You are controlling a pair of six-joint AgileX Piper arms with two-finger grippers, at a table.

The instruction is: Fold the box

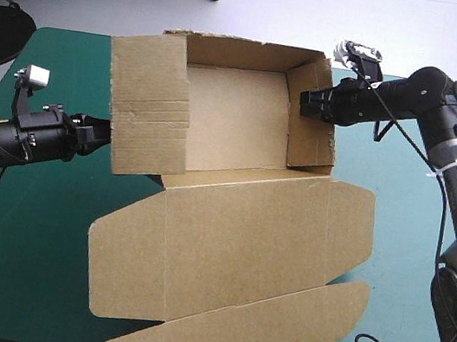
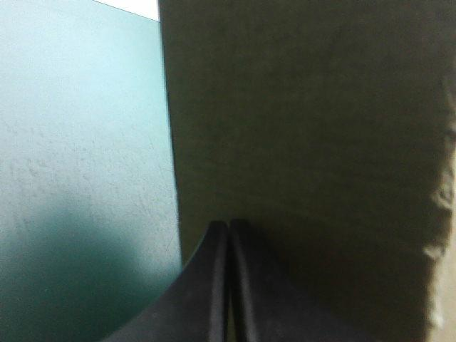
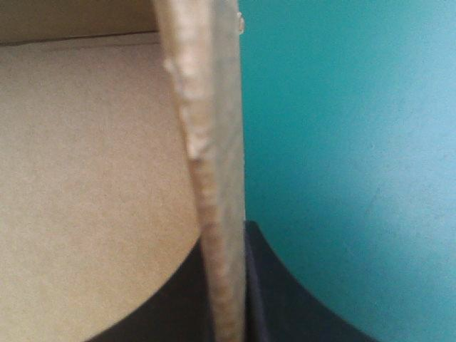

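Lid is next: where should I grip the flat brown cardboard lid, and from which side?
Its rounded brown tuck flap, pinched at the free edge from the table's near side: the lid sticks out above the teal-green cover, hinged to the open tray, so likely only that outer edge can be pinched.

Overhead view; wrist close-ups of box [image 1: 235, 234].
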